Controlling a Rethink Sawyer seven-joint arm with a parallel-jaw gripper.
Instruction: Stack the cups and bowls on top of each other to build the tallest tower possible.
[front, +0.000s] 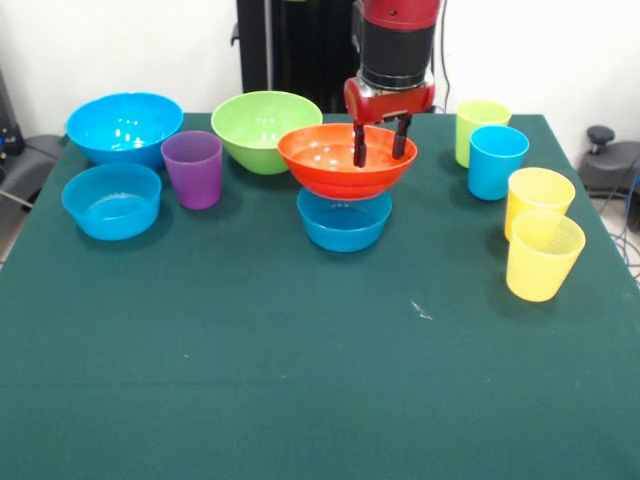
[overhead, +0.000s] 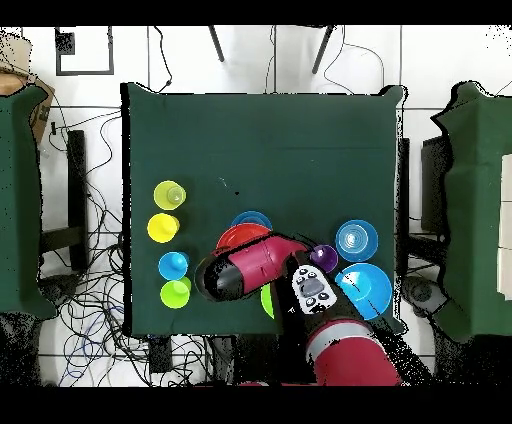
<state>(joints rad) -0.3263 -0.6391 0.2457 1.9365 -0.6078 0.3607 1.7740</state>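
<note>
The wide orange bowl (front: 330, 170) sits upright on a small blue bowl (front: 345, 225) at the table's middle, a two-piece tower. My gripper (front: 380, 150) is open, its fingers apart and reaching down into the orange bowl near its far rim. The purple cup (front: 193, 168) stands apart on the table to the left. The lime green bowl (front: 262, 125) is behind it, with the large blue bowl (front: 124, 125) and the other small blue bowl (front: 111, 200) at far left. In the overhead view the arm (overhead: 250, 265) covers the gripper and part of the orange bowl (overhead: 235, 240).
At the right stand a lime green cup (front: 480, 125), a blue cup (front: 496, 162) and two yellow cups (front: 538, 200) (front: 543, 256). The green cloth table (front: 300, 380) stretches toward the near edge.
</note>
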